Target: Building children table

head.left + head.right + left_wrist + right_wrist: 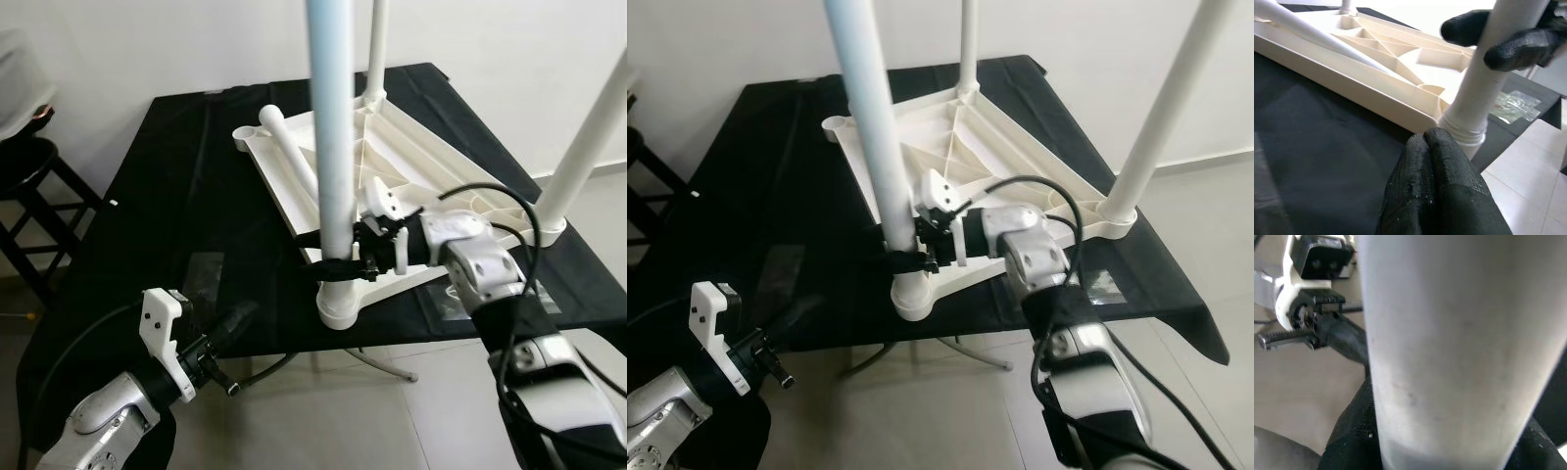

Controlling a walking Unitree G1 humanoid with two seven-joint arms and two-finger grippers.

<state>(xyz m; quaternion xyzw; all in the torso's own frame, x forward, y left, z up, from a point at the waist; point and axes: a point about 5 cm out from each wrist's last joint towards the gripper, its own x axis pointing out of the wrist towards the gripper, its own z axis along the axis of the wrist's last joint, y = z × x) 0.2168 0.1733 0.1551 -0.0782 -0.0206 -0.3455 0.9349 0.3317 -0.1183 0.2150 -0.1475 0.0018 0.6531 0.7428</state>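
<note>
Left eye view: an upturned white table top [392, 157] lies on a black cloth [176, 196] that covers a larger table. Three white legs stand up from its corners: the near leg [331, 147] at about 6 o'clock of the top, a far leg [377, 49] at 12 o'clock, and a right leg [588, 147] at 3 o'clock. A fourth, loose leg [294, 157] lies flat inside the top toward 10 o'clock. The right gripper [338, 257] reaches in from 3 o'clock and pinches the near leg low down, just above its socket. The left gripper [240, 318] sits at 8 o'clock of that socket, over the cloth's front edge and apart from the leg. A dark stool [29, 186] stands at the far left.

Right eye view: the same layout, with the right gripper's fingers [906, 257] wrapped around the near leg's base.

Left wrist view: the left gripper's fingers [1437, 191] are pressed together with nothing between them, their tips near the leg's threaded socket [1464, 129]. The other gripper's black fingers grip the leg above.

Right wrist view: the white leg stands close up between the right gripper's black fingers, with the left gripper beyond it at 10 o'clock.
</note>
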